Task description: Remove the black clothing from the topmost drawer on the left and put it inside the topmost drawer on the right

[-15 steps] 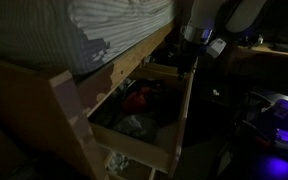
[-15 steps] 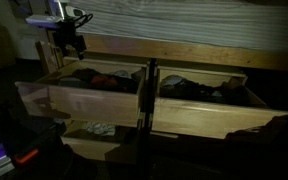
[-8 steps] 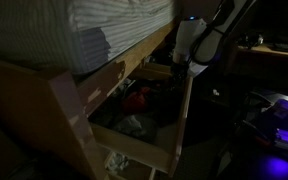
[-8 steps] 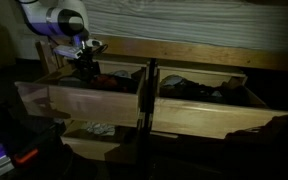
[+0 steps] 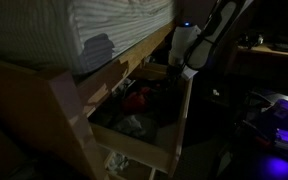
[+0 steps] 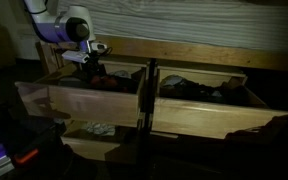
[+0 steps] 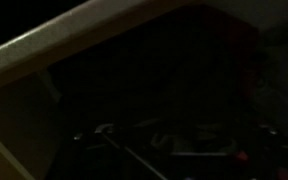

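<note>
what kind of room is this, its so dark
Likely a dimly lit bedroom: grey striped bedding lies on a bed above light wooden pull-out drawers, which stand open with crumpled dark clothes inside.

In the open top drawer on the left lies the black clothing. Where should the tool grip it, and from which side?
Probably from above: the drawer walls close every side; only the top is open. The black clothing lies as a soft crumpled heap beside a red item, so pinch a raised fold near its middle. The tool is over that drawer.
</note>
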`<state>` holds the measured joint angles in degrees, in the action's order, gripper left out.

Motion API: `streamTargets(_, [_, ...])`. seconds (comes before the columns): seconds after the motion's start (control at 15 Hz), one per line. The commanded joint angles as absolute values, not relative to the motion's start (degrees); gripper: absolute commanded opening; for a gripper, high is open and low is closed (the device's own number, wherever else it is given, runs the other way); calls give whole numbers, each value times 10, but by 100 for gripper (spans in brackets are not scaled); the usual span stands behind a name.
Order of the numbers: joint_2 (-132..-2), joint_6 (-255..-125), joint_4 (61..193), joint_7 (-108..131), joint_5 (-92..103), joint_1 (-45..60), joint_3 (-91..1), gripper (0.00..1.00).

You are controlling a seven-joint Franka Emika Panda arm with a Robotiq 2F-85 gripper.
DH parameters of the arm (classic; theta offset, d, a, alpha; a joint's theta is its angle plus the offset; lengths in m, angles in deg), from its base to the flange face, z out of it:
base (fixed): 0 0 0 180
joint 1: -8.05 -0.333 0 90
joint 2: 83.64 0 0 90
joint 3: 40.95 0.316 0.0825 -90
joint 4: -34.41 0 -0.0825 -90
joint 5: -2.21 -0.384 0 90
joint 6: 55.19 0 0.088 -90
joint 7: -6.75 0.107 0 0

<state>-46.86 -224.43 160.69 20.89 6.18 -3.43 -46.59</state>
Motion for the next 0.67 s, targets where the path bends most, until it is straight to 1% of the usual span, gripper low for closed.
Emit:
streamTargets(0.0, [-386,-2321,1567,240,65,-99,-546,100])
streamTargets(0.13, [-352,-2303,1538,239,35,-91,-542,100])
streamTargets(0.2, [-393,-2302,1574,221,38,-88,-535,100])
streamTargets(0.47, [-378,-2303,1563,221,34,-89,-536,100])
streamTargets(0.6, [-391,-2294,1569,190,32,-36,-486,100])
